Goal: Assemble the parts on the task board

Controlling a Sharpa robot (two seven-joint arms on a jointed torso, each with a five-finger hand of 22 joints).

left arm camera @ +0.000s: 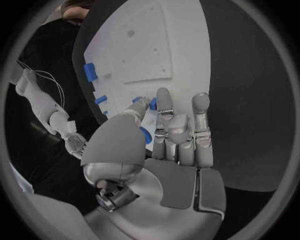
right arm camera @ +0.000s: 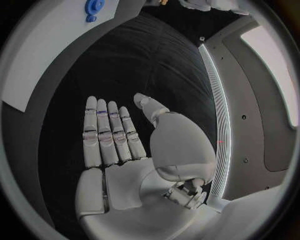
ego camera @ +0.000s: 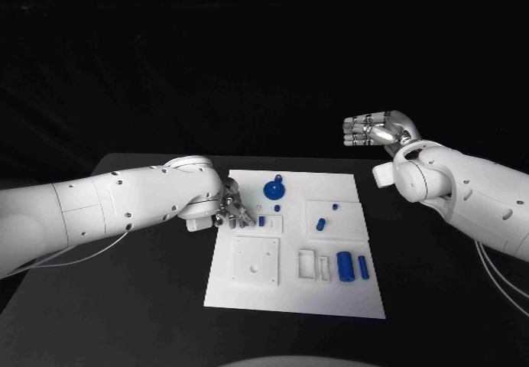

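Note:
The white task board (ego camera: 297,294) lies mid-table. My left hand (ego camera: 232,210) is at its left edge and pinches a small blue part (left arm camera: 152,103) between thumb and a finger, low over the board (left arm camera: 144,45); most of the part is hidden by the thumb. On the board lie a blue gear-like piece (ego camera: 276,186), small blue pieces (ego camera: 321,224), a blue cylinder (ego camera: 345,265) and a blue bar (ego camera: 363,267). My right hand (ego camera: 374,128) is raised beyond the board's far right corner. In the right wrist view its fingers (right arm camera: 106,135) are straight and hold nothing.
White raised blocks and recesses (ego camera: 256,260) take up the board's near left part. Black table (ego camera: 132,306) surrounds the board. The right forearm (ego camera: 463,191) hangs over the table's right side. The gear-like piece (right arm camera: 94,7) also appears in the right wrist view.

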